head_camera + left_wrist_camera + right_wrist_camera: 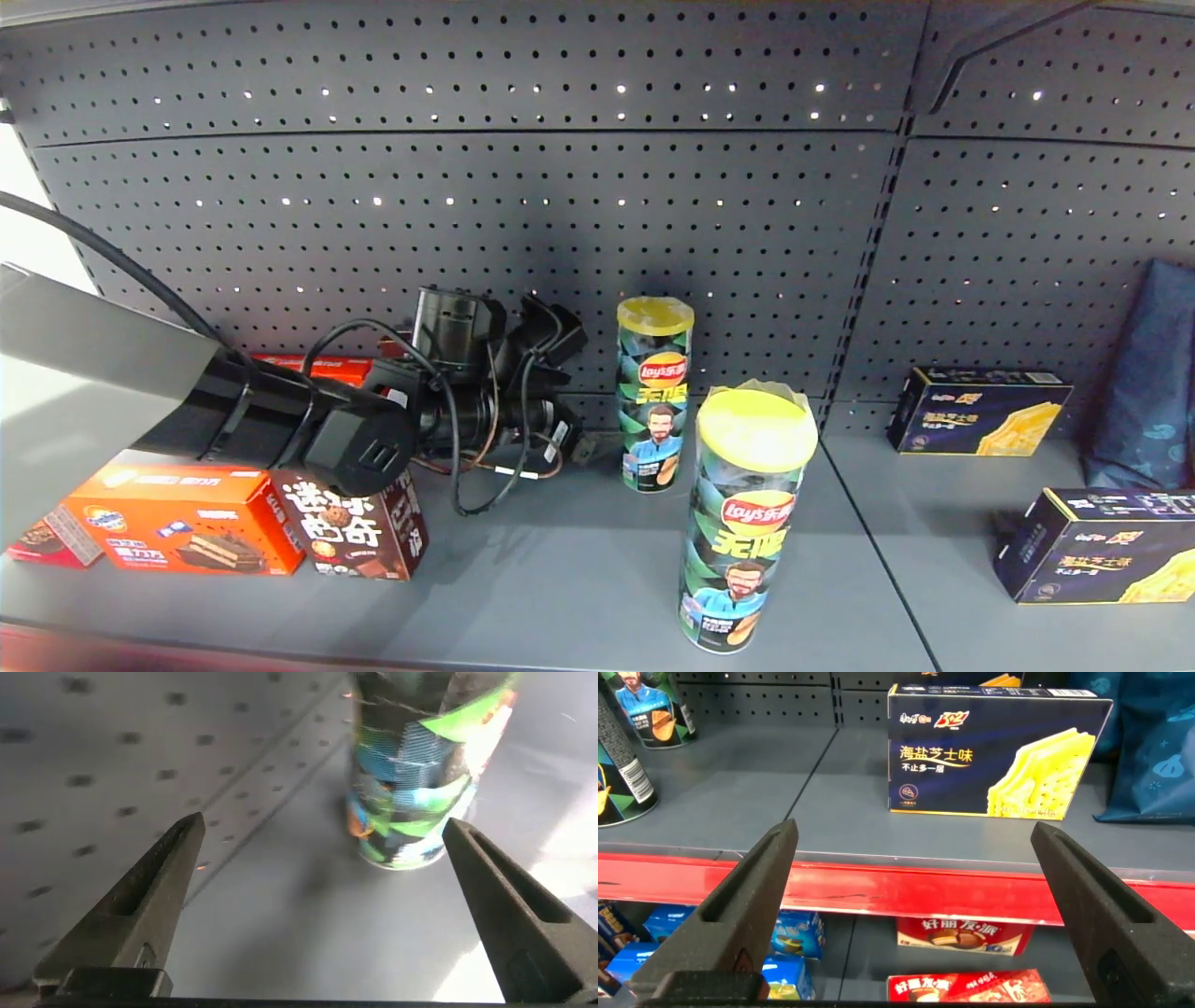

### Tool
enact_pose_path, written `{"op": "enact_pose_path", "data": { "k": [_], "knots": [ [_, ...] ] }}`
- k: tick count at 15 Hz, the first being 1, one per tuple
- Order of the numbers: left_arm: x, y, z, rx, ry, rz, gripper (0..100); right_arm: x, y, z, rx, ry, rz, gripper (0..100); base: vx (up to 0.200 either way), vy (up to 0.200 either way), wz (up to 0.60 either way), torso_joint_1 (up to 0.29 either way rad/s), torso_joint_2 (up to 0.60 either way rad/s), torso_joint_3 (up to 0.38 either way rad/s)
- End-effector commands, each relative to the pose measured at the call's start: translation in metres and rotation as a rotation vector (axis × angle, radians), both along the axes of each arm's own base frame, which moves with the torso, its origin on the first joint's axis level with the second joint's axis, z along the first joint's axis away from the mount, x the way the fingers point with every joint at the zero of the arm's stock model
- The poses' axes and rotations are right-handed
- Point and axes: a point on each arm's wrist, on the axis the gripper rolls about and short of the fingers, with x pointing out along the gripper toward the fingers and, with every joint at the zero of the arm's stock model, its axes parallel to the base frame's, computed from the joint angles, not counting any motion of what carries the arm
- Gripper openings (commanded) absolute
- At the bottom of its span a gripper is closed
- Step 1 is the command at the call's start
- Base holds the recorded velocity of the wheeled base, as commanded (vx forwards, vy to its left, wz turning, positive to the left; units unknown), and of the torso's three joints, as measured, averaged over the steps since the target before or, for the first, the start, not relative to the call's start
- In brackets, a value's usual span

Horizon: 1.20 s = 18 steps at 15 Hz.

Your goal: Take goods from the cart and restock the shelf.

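Note:
Two tall chip cans with yellow lids stand on the grey shelf. The back can is close to the pegboard, and the front can is nearer the shelf edge. My left gripper is low over the shelf at the back, just left of the back can. In the left wrist view this gripper is open and holds nothing, with the back can standing just beyond its fingertips. My right gripper is open and holds nothing, in front of the red shelf edge, facing a navy cracker box.
An orange box and a brown cookie box stand at the shelf's front left, under my left arm. A red box lies behind them. Two navy boxes and a blue bag fill the right bay. More goods sit on the lower shelf.

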Motion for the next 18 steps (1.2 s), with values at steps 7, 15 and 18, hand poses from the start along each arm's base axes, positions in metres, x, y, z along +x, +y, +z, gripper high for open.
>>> {"op": "enact_pose_path", "data": {
  "k": [7, 15, 18],
  "knots": [
    [-0.001, 0.009, 0.012, 0.048, -0.054, 0.119, 100, 0.000, 0.000, 0.000, -0.001, 0.001, 0.000, 100, 0.000, 0.000, 0.00, 0.000, 0.00, 0.000],
    [0.006, 0.001, 0.012, 0.074, -0.061, 0.160, 100, 0.000, 0.000, 0.000, 0.000, 0.001, 0.000, 100, 0.000, 0.000, 0.00, 0.000, 0.00, 0.000],
    [0.004, -0.006, 0.006, 0.081, -0.045, 0.140, 100, 0.000, 0.000, 0.000, 0.000, 0.001, 0.000, 100, 0.000, 0.000, 0.00, 0.000, 0.00, 0.000]
  ]
}}
